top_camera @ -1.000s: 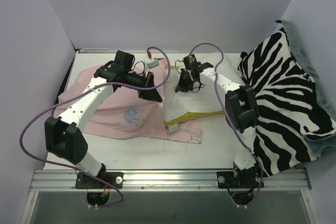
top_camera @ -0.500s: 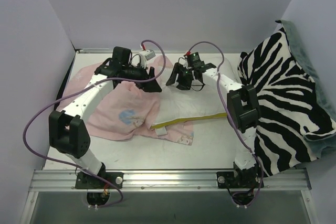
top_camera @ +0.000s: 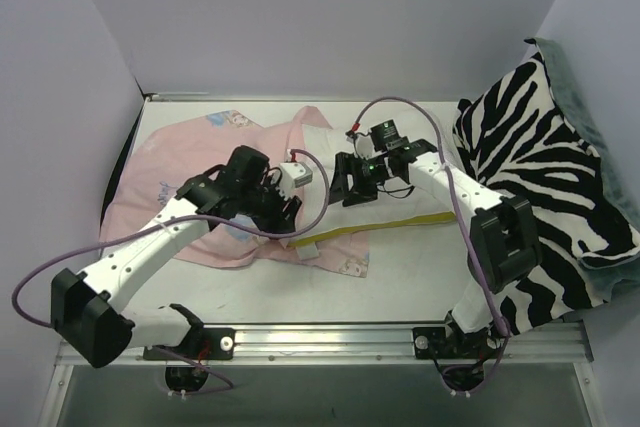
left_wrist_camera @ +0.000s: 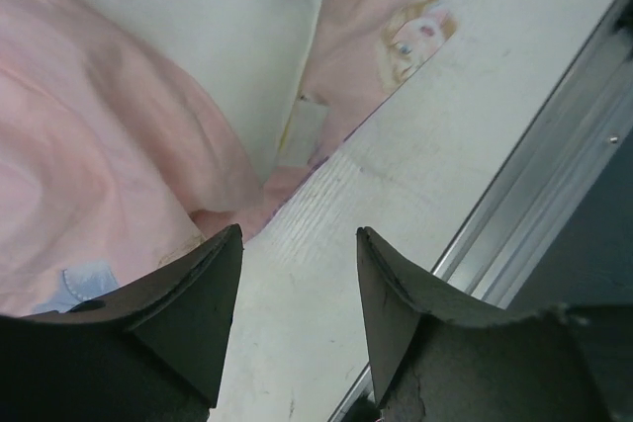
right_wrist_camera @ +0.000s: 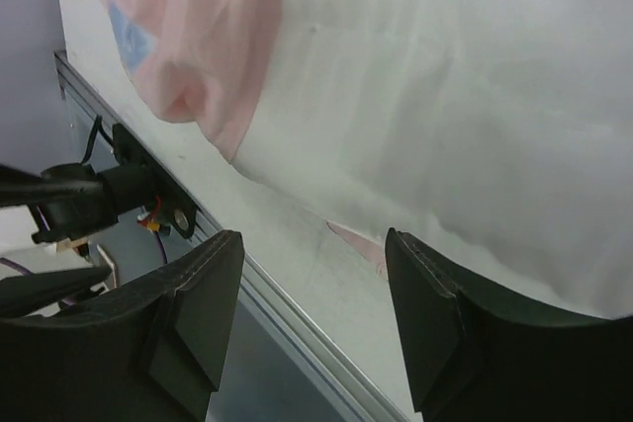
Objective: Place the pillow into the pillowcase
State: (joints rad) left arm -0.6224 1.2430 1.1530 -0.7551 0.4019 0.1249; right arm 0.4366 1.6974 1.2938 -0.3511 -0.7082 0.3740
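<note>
On the white worktop the plump white, yellow-banded pillow lies lengthwise left to right, its left end meeting the thin pink-sided pillowcase. Nearest that junction hangs the left claw, jaws parted, empty. The right claw, likewise parted and empty, is over the pillow.

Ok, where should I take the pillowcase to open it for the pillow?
Grip the pillowcase by its upper layer's loose edge, where it bunches against the pillow's left end, coming from the near side. The lower layer lies pinned under the pillow, so lifting only the top edge should probably open the mouth.
</note>
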